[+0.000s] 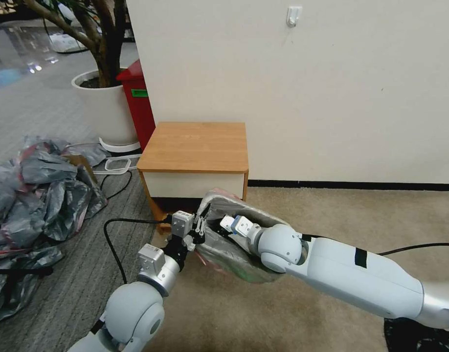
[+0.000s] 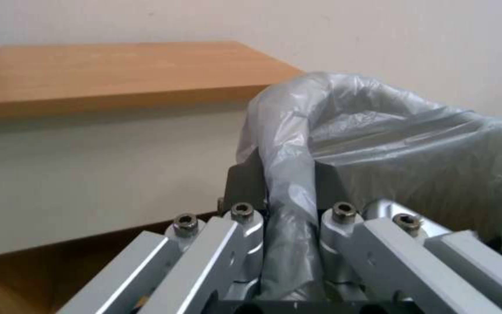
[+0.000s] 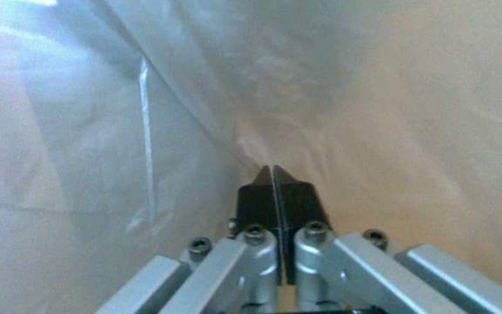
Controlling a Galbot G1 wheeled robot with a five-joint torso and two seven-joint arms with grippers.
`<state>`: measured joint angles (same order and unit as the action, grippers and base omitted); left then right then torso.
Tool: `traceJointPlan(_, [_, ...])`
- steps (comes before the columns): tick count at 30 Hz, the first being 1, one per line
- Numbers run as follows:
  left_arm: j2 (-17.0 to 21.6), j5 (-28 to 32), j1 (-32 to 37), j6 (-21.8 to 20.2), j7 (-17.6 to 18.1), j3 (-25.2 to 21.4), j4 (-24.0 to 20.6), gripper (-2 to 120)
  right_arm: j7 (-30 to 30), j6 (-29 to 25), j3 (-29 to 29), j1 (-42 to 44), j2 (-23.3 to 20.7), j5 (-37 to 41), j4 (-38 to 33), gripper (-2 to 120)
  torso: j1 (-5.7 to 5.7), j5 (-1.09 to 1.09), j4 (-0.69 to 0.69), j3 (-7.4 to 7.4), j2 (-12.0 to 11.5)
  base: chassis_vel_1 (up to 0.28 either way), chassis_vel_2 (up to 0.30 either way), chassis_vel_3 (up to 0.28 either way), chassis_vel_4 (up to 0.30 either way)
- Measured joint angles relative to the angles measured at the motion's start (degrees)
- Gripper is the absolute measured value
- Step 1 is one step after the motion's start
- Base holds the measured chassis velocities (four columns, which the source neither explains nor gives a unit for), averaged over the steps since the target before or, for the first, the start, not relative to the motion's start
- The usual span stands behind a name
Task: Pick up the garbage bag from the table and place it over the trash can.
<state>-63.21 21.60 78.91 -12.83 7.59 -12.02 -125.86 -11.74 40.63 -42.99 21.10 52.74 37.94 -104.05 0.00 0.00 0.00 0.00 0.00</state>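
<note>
Below the table, left hand clamps garbage bag; right hand, seemingly inside, pressed together.

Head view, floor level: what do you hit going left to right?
Heap of grey bags → left gripper, clamped on the garbage bag → right gripper, tucked inside that bag.

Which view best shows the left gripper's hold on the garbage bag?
The left wrist view: the left gripper pinches the garbage bag rim fold up close. The head view shows this distantly; the right wrist view shows the bag's inside.
</note>
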Motion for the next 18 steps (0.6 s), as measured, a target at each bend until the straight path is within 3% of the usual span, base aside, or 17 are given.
traceJointPlan(7, [-0.1, 1.2, -0.2, -0.4, 0.6, 0.3, 0.5, 8, 0.1, 0.0, 0.6, 0.1, -0.8, 0.3, -0.9, 0, 0.00, 0.00, 0.00, 0.00, 0.0, 0.000, 0.000, 0.000, 0.000])
traceJointPlan(18, [-2.3, 7.3, -0.8, -0.9, 3.0, 0.8, 5.3, 8, 0.6, -0.1, 3.0, 2.2, -3.9, 1.5, -5.8, 0, 0.00, 0.01, 0.00, 0.00, 0.0, 0.000, 0.000, 0.000, 0.000])
